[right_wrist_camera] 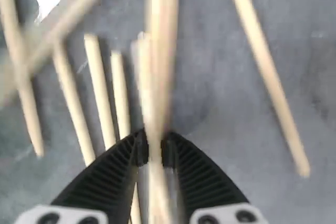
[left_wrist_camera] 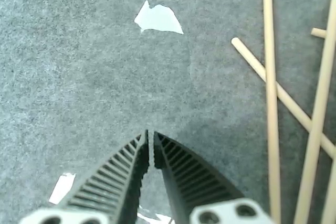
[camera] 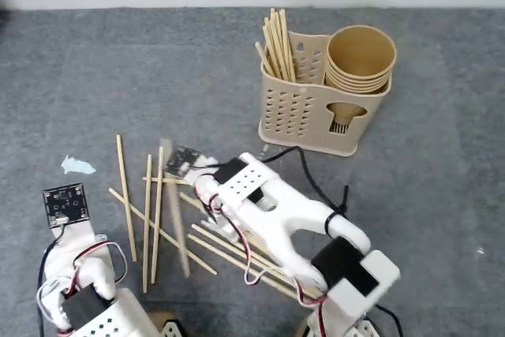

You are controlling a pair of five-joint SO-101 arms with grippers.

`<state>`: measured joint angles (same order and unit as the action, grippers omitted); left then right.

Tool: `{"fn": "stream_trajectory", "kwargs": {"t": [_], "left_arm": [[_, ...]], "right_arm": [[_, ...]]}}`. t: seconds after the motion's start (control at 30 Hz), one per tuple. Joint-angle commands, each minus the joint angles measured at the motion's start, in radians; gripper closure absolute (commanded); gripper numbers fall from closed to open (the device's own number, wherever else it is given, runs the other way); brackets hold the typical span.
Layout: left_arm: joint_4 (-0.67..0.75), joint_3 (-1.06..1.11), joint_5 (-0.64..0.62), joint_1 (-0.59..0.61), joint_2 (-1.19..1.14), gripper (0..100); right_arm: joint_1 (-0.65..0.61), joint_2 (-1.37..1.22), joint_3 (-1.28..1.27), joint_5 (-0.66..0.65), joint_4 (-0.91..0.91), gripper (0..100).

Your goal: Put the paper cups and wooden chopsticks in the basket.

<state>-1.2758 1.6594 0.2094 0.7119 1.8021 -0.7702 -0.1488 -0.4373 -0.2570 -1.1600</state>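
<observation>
A beige slotted basket stands at the back right. It holds a stack of paper cups in one side and several wooden chopsticks upright in the other. More chopsticks lie scattered on the grey carpet at the front left. My right gripper is shut on one chopstick, which runs lengthwise between the fingers and looks blurred, as does the stick in the high view. Over bare carpet beside the loose sticks, my left gripper is shut with nothing in it.
The white right arm stretches from the front right across several chopsticks. A pale paper scrap lies at the left, also ahead of the left gripper as the scrap. A black cable trails in front of the basket.
</observation>
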Motion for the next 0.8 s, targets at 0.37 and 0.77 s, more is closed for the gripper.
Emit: {"fn": "stream_trajectory", "kwargs": {"t": [0.37, 0.77], "left_arm": [[0.023, -0.005, -0.008, 0.000, 0.015, 98], [0.023, -0.005, -0.008, 0.000, 0.015, 98]], "right_arm": [[0.028, 0.329, 0.025, -0.054, -0.153, 99.1], [0.156, 0.671, 0.158, -0.089, -0.150, 99.1]]}}
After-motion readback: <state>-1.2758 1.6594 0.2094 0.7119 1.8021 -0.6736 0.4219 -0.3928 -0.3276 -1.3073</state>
